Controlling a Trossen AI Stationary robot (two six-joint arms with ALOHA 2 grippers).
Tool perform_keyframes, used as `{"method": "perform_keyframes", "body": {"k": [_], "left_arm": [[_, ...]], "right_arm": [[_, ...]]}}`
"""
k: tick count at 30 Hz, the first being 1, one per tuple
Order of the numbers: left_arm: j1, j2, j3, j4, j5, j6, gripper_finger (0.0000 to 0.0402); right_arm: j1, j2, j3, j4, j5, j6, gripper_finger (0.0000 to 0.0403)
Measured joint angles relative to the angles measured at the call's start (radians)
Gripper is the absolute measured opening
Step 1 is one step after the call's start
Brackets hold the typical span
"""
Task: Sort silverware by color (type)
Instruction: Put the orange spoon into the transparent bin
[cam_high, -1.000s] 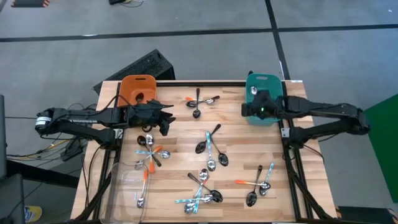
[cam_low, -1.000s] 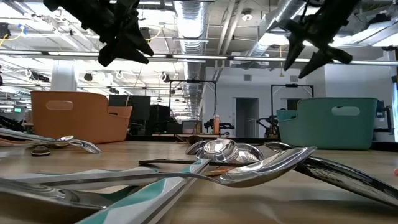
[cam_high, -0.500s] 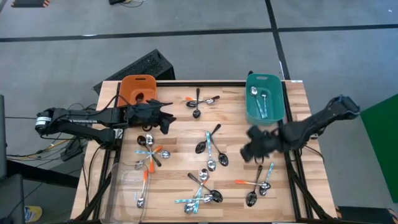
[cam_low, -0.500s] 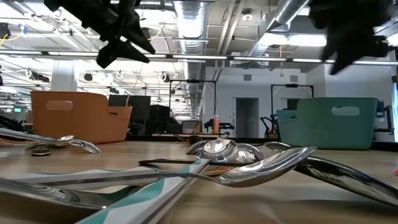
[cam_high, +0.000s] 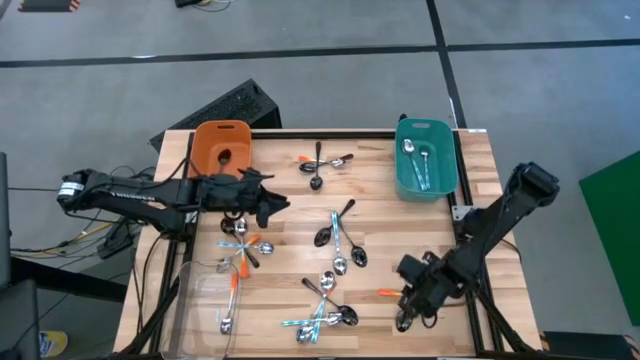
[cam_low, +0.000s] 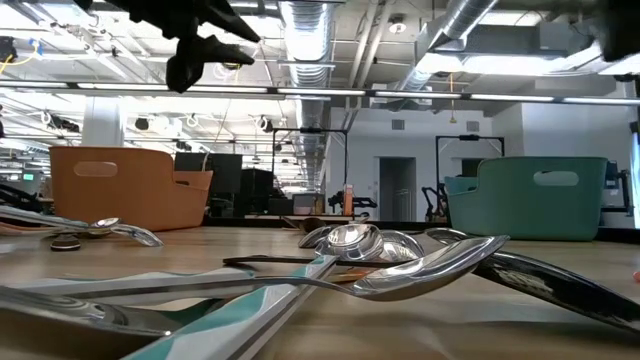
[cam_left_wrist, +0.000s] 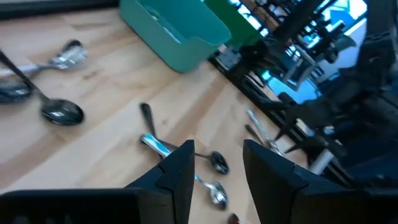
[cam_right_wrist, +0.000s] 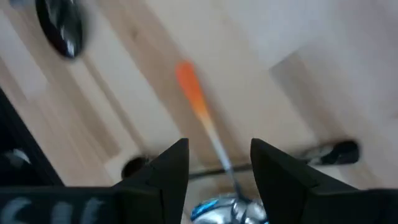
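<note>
Silverware lies scattered over the wooden table (cam_high: 470, 160): spoons with orange, light-blue or dark handles. My right gripper (cam_high: 413, 300) hangs open, pointing down, over the near-right cluster. An orange-handled spoon (cam_right_wrist: 198, 106) lies on the wood below, its shaft running in between the fingers. My left gripper (cam_high: 274, 203) hovers open above the table beside the orange bin (cam_high: 222, 146), with nothing between its fingers (cam_left_wrist: 180, 171). The teal bin (cam_high: 425, 185) at the far right holds a few spoons (cam_high: 419, 165).
A clear tray (cam_high: 203, 300) stands at the near left corner. Spoon clusters lie at the far middle (cam_high: 322, 165), the centre (cam_high: 338, 240), the near middle (cam_high: 325, 305) and the left (cam_high: 240, 250). A black box lies beyond the far edge.
My right gripper has swung from above the teal bin toward the table's near edge, sinking and rolling, and now hangs over the near-right spoon cluster. The spoons in the teal bin have come into sight. My left gripper has turned a little and drifted slightly toward the table's right.
</note>
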Motion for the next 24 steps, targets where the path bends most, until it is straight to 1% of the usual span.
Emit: {"method": "perform_keyframes", "body": {"k": [4,7,11,15,20,22,24], "left_arm": [[-0.057,0.000,0.000,-0.001,-0.001,-0.017,0.0123],[-0.099,0.000,0.000,-0.003,-0.010,-0.028,0.0123],[-0.157,0.000,0.000,-0.022,-0.066,-0.062,0.0123],[-0.202,0.000,0.000,-0.047,-0.113,-0.088,0.0123],[-0.244,0.000,0.000,-0.070,-0.116,-0.130,0.0123],[-0.260,0.000,0.000,-0.074,-0.118,-0.143,0.0123],[-0.277,0.000,0.000,-0.073,-0.125,-0.151,0.0123]], "right_arm": [[0.029,0.054,0.000,0.055,-0.034,-0.072,0.0194],[0.044,0.093,0.000,0.068,-0.036,-0.084,0.0188],[0.049,0.139,0.000,0.066,-0.037,-0.149,0.0179],[0.026,0.191,0.000,0.066,-0.040,-0.230,0.0172],[-0.009,0.243,0.005,0.082,-0.063,-0.293,0.0161],[-0.020,0.254,0.005,0.083,-0.077,-0.295,0.0149],[-0.032,0.257,0.005,0.080,-0.091,-0.295,0.0128]]}}
